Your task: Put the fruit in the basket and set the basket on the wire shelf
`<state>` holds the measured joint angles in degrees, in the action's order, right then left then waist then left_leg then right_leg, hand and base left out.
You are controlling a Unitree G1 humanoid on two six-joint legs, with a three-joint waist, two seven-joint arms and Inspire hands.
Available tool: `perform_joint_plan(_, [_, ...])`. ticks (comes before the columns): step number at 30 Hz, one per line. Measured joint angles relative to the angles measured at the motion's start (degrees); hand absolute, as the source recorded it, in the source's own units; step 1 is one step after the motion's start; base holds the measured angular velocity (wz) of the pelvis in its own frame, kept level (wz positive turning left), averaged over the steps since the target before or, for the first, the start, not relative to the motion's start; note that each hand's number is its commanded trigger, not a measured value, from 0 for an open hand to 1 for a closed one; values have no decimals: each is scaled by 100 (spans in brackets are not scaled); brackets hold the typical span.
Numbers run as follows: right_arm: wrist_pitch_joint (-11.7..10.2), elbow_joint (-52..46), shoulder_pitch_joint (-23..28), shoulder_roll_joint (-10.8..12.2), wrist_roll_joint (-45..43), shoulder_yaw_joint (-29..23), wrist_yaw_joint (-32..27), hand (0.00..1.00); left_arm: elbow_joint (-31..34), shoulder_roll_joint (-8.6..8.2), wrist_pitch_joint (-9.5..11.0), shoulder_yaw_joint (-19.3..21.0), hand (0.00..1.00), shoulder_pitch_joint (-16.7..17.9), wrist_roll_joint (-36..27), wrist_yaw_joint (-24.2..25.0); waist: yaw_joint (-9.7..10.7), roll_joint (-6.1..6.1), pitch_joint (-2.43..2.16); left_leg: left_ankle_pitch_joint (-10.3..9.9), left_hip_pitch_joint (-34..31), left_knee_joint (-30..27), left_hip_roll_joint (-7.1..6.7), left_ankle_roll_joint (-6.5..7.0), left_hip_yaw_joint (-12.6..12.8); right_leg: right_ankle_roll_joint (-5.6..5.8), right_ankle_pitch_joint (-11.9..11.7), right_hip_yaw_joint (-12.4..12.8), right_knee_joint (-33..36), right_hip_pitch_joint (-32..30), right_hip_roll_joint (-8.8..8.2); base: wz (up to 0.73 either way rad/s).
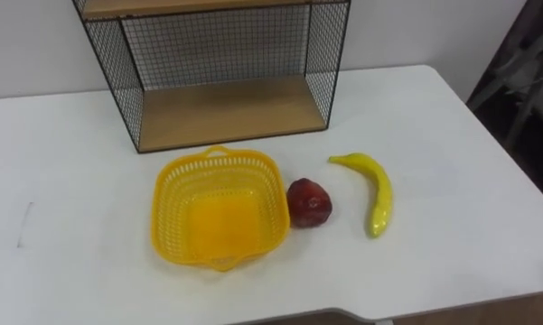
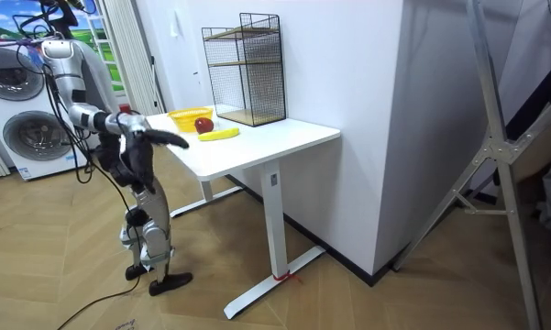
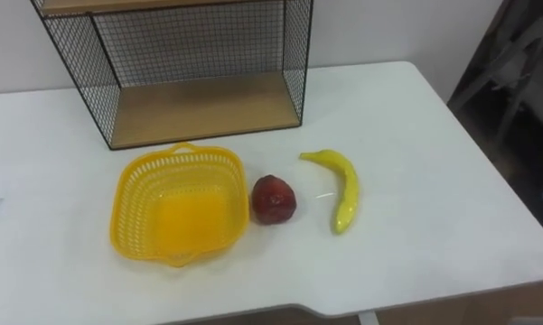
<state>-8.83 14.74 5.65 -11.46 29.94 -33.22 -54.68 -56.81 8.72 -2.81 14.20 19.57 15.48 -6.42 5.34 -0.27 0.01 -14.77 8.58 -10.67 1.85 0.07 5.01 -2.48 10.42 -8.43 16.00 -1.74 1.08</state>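
An empty yellow plastic basket [image 1: 219, 221] sits on the white table [image 1: 63, 181], just in front of the black wire shelf [image 1: 226, 108] with its wooden bottom board. A dark red fruit [image 1: 308, 202] lies against the basket's right side. Right of the red fruit, a yellow banana [image 1: 377, 191] lies apart from it. In the room view I stand at the table's near end, facing the basket [image 2: 188, 116]. My right hand [image 2: 170, 139] reaches forward at the table's edge, short of the fruit.
The shelf stands against the white wall at the table's back. The table's right edge lies well away from the banana. Washing machines [image 2: 23, 128] stand behind me, and a metal frame [image 2: 495, 137] rises at the room view's right.
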Motion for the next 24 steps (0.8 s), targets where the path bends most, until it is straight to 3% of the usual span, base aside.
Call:
perform_joint_plan(6, [-191,-942,-9,-54,-1650,603,-218,0,-97,6,155,-337,0,-52,-17,0,-179,-55,13,2,-30,-8,-12,2,98,-22,-10,76,83,-115,10,-7])
perform_joint_plan(9, [-232,-1156,-9,-180,-1922,949,-36,0,-318,12,193,-388,0,-178,-1,0,-280,-126,13,2,-34,-7,-14,2,118,-17,-9,83,85,-121,13,-2])
perform_joint_plan(16, [-239,-1392,-32,-532,-2229,1798,1140,0,-294,137,195,-678,0,-224,44,46,-507,-202,23,2,-41,-14,-3,2,99,-32,-86,48,-33,-22,21,2])
perform_joint_plan(24, [-202,-1343,-60,-592,-2342,2631,2551,0,-271,240,192,-862,0,-260,58,47,-748,-241,46,1,-5,-3,25,2,88,-29,-130,-6,-153,92,18,3])
